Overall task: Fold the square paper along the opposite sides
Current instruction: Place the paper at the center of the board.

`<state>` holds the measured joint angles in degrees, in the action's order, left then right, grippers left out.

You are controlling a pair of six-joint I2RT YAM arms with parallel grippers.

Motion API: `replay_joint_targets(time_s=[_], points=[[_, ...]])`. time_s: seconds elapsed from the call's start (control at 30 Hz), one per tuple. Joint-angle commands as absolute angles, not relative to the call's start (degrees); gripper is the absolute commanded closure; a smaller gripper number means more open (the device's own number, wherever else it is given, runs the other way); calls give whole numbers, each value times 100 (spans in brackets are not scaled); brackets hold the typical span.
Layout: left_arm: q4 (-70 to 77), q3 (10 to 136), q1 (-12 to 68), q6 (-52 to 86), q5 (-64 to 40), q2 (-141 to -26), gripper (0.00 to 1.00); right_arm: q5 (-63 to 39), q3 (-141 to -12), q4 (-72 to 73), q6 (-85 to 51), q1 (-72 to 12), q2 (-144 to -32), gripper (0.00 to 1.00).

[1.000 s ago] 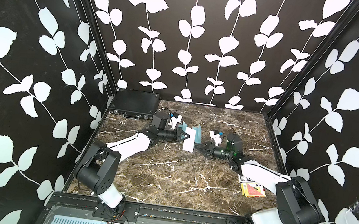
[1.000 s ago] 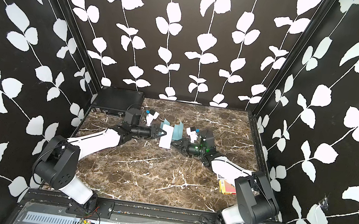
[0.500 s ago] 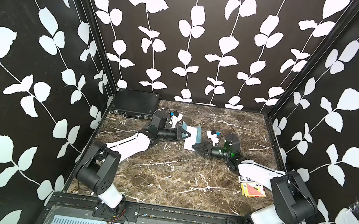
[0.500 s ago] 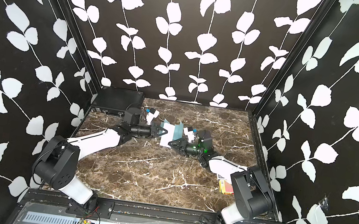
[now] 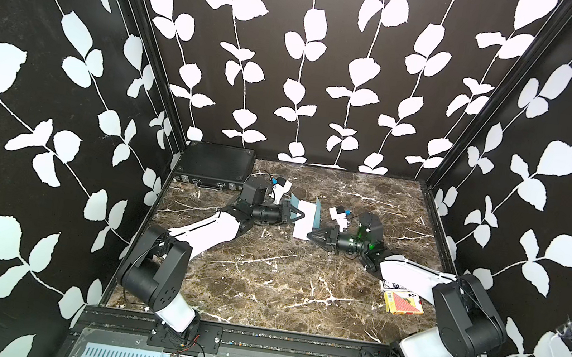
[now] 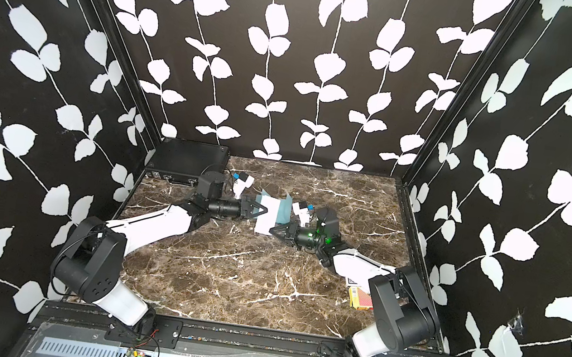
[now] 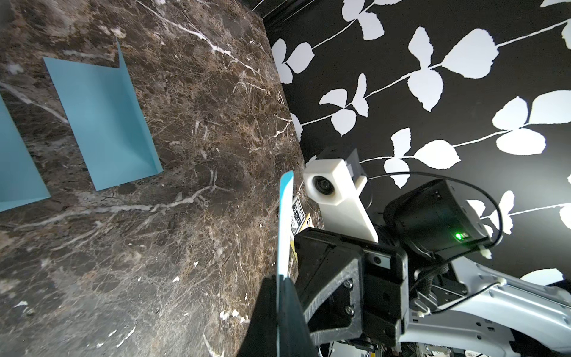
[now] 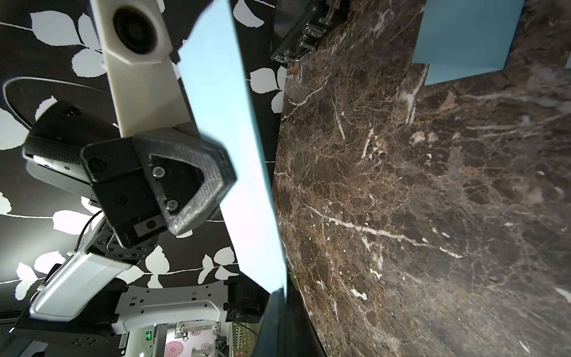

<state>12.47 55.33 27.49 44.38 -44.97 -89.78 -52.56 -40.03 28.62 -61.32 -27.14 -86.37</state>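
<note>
Pinching the square paper (image 5: 303, 222) from two sides in both top views: left gripper (image 5: 294, 215) clenched on its left edge, right gripper (image 5: 310, 235) clenched on its near right corner. The sheet shows white and sits mid-back over the marble table (image 5: 282, 280). Cannot tell whether its lower edge touches the marble. Two blue folded sheets (image 5: 316, 214) lie just behind it. A black case (image 5: 216, 166) fills the back left corner. A playing-card box (image 5: 405, 302) is at the right edge, partly under the right arm. Open marble runs from both arms to the front edge.

Left wrist: paper (image 7: 285, 222) seen edge-on as a thin strip, its end caught between the left gripper's fingers (image 7: 265, 312). The right gripper (image 7: 296, 247) is close against the strip. The blue folded sheets (image 7: 102, 123) lie flat with one flap raised along an edge, well apart from the strip, bare marble between.

Right wrist: the paper's pale face (image 8: 234, 148) stands up off the table and its corner tapers into the right gripper (image 8: 279, 293). The left gripper (image 8: 231, 180) sits on the opposite edge. The black case (image 8: 302, 27) and blue folded sheets (image 8: 463, 37) are beyond, with wide marble alongside.
</note>
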Motion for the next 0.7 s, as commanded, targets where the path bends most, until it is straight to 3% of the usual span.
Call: replay_joint_targets(time_s=[0.0,0.1,0.2,0.37,0.67], points=[[829,5794,2725,4127,-4364,-8669,94,-5401,-4226,1950,-5424,-2572,-8396,100],[155,5962,2709,3786,-4093,-8512,49,-5456,-4794,-104,-3884,-2154,-8358,100],[-617,6139,2716,3370,-3703,-8299,30,-5151,-5387,-1609,-2704,-1558,-8553,100],[-1087,6145,2713,3138,-3518,-8237,27,-4819,-6147,-2060,-2233,-778,-9442,100],[-1206,6102,2707,2975,-3768,-8362,28,-4466,-8531,-3885,-1202,-634,-11646,100]])
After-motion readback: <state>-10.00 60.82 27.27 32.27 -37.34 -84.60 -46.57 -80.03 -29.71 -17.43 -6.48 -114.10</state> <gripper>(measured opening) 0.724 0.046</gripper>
